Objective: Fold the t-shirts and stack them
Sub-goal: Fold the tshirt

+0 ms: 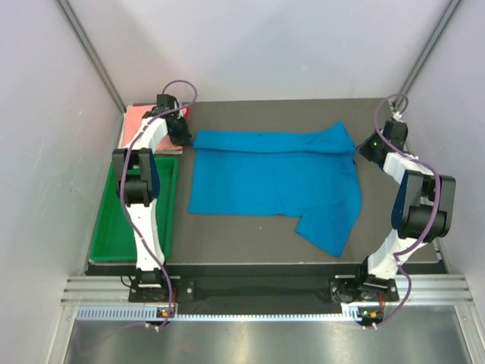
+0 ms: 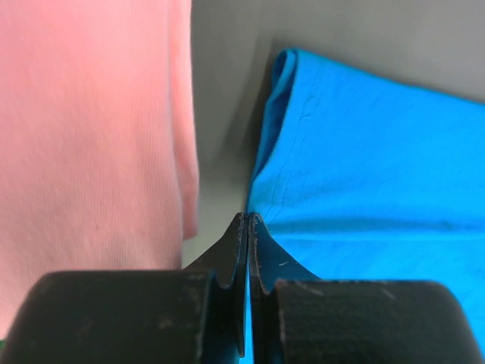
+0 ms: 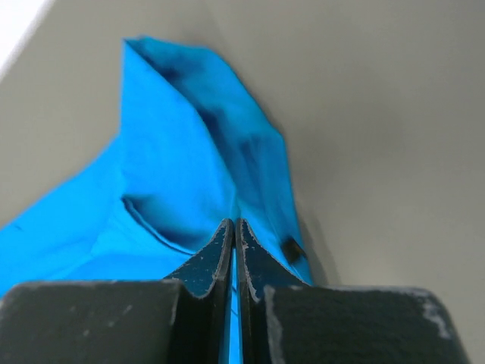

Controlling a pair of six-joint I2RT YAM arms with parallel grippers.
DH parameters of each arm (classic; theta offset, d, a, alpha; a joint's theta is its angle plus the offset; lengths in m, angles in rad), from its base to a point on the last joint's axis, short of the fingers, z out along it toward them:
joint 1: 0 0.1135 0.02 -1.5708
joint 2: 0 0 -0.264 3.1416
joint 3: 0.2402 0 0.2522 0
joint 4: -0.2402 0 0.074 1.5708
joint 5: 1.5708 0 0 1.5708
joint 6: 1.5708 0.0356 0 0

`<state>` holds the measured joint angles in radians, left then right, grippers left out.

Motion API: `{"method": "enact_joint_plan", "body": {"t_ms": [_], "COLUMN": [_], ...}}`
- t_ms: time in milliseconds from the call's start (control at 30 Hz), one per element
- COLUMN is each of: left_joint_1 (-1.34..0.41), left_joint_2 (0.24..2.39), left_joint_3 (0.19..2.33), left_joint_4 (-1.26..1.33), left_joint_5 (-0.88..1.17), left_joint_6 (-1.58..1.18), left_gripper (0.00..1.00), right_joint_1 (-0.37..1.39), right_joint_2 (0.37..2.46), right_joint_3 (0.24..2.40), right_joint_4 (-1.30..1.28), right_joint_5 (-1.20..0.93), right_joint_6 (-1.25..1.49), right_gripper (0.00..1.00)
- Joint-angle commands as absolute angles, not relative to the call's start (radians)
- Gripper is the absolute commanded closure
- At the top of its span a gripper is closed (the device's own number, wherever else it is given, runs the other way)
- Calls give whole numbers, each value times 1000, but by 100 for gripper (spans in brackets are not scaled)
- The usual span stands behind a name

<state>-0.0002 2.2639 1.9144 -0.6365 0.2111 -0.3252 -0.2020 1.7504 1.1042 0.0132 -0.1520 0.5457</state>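
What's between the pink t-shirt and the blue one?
A bare strip of grey table, clearest in the left wrist view; the left gripper, shut on the blue t-shirt's edge, sits at its near end beside the pink t-shirt.

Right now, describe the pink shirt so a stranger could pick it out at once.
On the dark table, look at the far left corner, beyond the green tray. The pink shirt lies there, partly under the left arm. Unlike the blue shirt spread wide mid-table, it is salmon and compact.

- Pale, evenly lit walls (image 1: 265,45) close me in on three sides.
- My dark grey table (image 1: 242,239) ends in a ribbed aluminium rail (image 1: 98,290).
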Motion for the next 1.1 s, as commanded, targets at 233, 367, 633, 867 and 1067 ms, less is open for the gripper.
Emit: {"method": "enact_joint_plan", "body": {"t_ms": [233, 367, 633, 867, 1067], "left_joint_1": [3, -23, -54, -60, -64], "left_joint_2": [2168, 2151, 2106, 2135, 2174], "left_joint_3": [1865, 1844, 1783, 1767, 1853], "left_joint_4": [-663, -666, -667, -708, -807], "left_joint_5": [140, 143, 121, 57, 9], "left_joint_6": [-276, -282, -325, -327, -336], "left_gripper": [100, 100, 100, 100, 89], "right_joint_1": [-219, -236, -239, -241, -241], "right_joint_2": [1660, 1646, 1606, 1615, 1594], "right_joint_3": [997, 989, 977, 963, 937], "right_joint_4": [45, 34, 2, -39, -90], "right_joint_5": [-104, -103, -86, -158, -169], "right_joint_6": [506, 505, 495, 485, 479], "right_gripper": [100, 100, 100, 100, 91]}}
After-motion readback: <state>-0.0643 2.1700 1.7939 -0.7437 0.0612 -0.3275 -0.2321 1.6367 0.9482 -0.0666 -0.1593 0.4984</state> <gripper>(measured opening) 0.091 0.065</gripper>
